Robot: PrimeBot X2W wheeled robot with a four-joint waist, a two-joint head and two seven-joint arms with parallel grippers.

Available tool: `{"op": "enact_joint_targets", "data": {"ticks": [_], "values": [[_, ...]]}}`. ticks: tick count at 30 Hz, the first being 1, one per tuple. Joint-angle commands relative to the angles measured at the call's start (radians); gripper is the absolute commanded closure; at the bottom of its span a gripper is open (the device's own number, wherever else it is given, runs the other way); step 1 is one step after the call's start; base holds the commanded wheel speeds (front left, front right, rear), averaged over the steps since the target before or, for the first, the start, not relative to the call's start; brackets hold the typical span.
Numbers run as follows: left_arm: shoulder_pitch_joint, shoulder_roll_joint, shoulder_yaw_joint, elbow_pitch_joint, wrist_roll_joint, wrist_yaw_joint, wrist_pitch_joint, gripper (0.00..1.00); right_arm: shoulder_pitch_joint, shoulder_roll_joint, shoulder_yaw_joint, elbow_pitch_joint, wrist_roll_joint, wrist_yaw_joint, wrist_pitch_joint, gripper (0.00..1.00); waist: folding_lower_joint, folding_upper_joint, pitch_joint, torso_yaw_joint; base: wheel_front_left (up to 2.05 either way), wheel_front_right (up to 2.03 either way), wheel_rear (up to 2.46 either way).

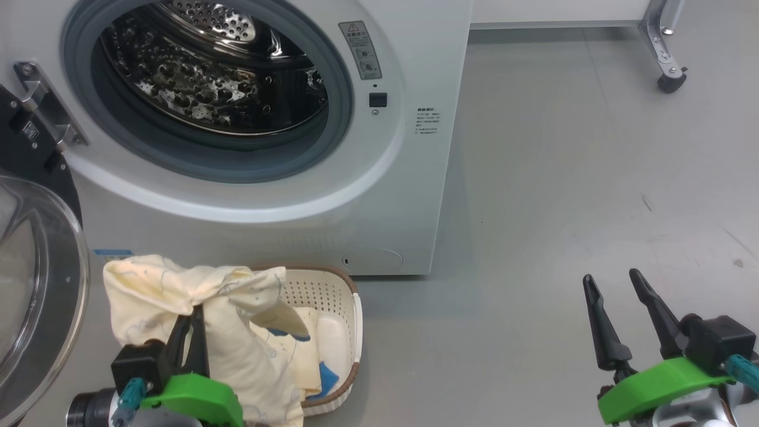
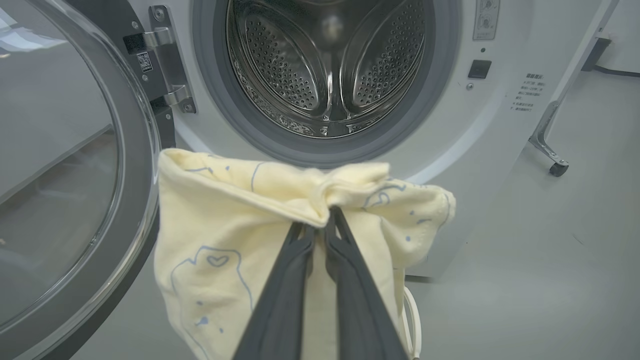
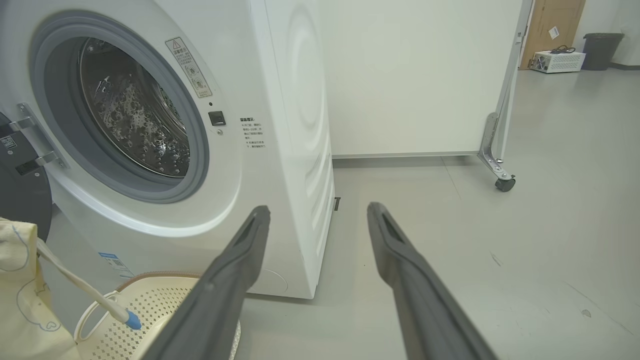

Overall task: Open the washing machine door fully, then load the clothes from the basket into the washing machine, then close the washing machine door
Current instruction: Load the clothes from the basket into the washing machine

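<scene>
Garment [image 2: 215, 225], cream-yellow, hangs pinched in the closed left gripper [image 2: 327, 215] above the basket [image 1: 357, 314]; the washing machine's drum mouth [image 2: 330, 75] lies straight ahead and higher, seemingly unobstructed. The right gripper [image 1: 611, 274] stands wide, empty, farther off.

the door [image 1: 35, 267] runs off the left edge in the head view. the hanging garment [image 1: 249, 350] covers the left part of the basket [image 1: 323, 290]. print on the warning label [image 1: 360, 50] is too small to read.
</scene>
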Motion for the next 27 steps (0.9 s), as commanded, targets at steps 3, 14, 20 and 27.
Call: {"op": "enact_joint_targets", "data": {"ticks": [3,14,20,27], "values": [[-0.046,0.027,0.038,-0.029,-0.002,0.004,0.000,1.00,-0.022,-0.010,0.015,-0.038,0.004,-0.003,-0.002,0.00,0.0000,0.0000,0.001,-0.001,0.00,0.00,0.00],[-0.132,0.025,0.040,0.031,-0.032,-0.014,0.048,1.00,-0.044,-0.010,0.041,-0.037,0.010,-0.003,-0.008,0.00,0.0000,0.0000,0.035,-0.020,0.00,0.00,0.00],[-0.244,0.035,0.044,0.098,-0.045,-0.042,0.086,1.00,-0.067,-0.010,0.059,-0.034,0.017,-0.003,-0.018,0.00,0.0000,0.0000,0.091,-0.039,0.00,0.00,0.00],[-0.396,0.044,0.062,0.209,-0.079,-0.084,0.137,1.00,-0.111,-0.010,0.070,-0.021,0.031,-0.003,-0.040,0.00,0.0000,0.0000,0.171,-0.069,0.00,0.00,0.00]]}}
